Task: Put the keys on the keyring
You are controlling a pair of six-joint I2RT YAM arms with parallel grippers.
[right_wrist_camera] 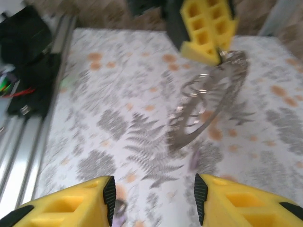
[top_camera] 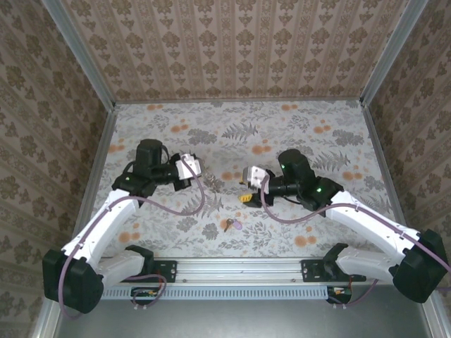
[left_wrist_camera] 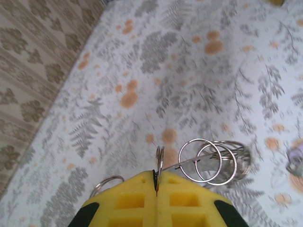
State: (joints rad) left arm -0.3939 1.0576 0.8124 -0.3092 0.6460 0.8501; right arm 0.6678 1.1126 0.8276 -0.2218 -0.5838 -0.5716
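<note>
Top view, near to far: keys [top_camera: 232, 225], purple plus tan, lie flat on the floral table [top_camera: 303, 134] at 6 o'clock of table centre, near the base rail [top_camera: 239, 266], touching neither gripper. Further out, right gripper [right_wrist_camera: 154, 202] at 3 o'clock of centre, yellow fingers apart, nothing between them, pointing toward 9. Left gripper [left_wrist_camera: 156, 185] at 9 o'clock, pads pressed together, clamped on one loop of the keyring [left_wrist_camera: 204, 161]; the bunch of silver split rings sticks out from its tip toward 3, between the two grippers; can't tell if it touches the cloth
</note>
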